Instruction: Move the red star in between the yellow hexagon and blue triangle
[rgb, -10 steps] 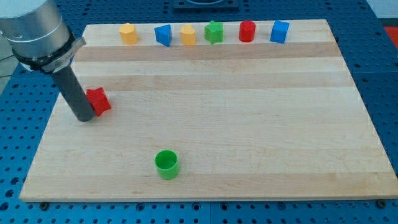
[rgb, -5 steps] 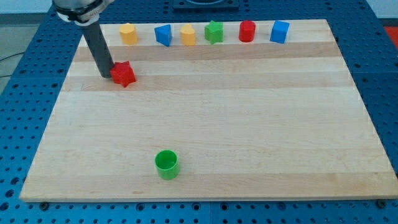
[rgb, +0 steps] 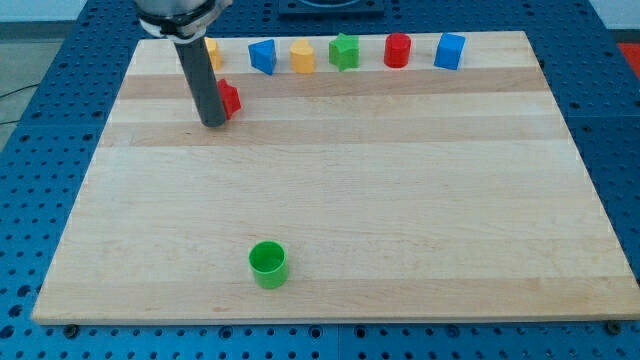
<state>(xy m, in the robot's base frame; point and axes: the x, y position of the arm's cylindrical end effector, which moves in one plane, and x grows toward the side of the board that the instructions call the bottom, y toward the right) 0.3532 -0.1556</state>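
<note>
Red star (rgb: 230, 98): lies near the board's top-left corner, just below the row of blocks along the top edge, and is partly hidden behind the rod. My tip (rgb: 213, 123) touches the star on its left, slightly toward the bottom edge. The arm carries no fingers, only the straight rod, so there is nothing to spread, press or pinch.

Change over the last second: the star has travelled from the left edge, about mid-height, up and rightward to its present place, with my tip behind it throughout. Judged from this, the push is well advanced; the star sits just below the gap it must enter.

Targets: the yellow hexagon (rgb: 212, 50), mostly covered by the rod, and the blue triangle (rgb: 262, 56) stand side by side at the top edge, with a narrow gap between them above and a little right of the star. A final short push toward the top edge probably remains, and the tight gap risks nudging either neighbour.

Farther along the top edge, toward the right corner: a second yellow block (rgb: 302, 56), a green star (rgb: 344, 51), a red cylinder (rgb: 398, 49) and a blue cube (rgb: 450, 50). A green cylinder (rgb: 267, 264) stands alone near the bottom edge.

Board (rgb: 400, 200): pale wood. No brand, label or writing is legible.
</note>
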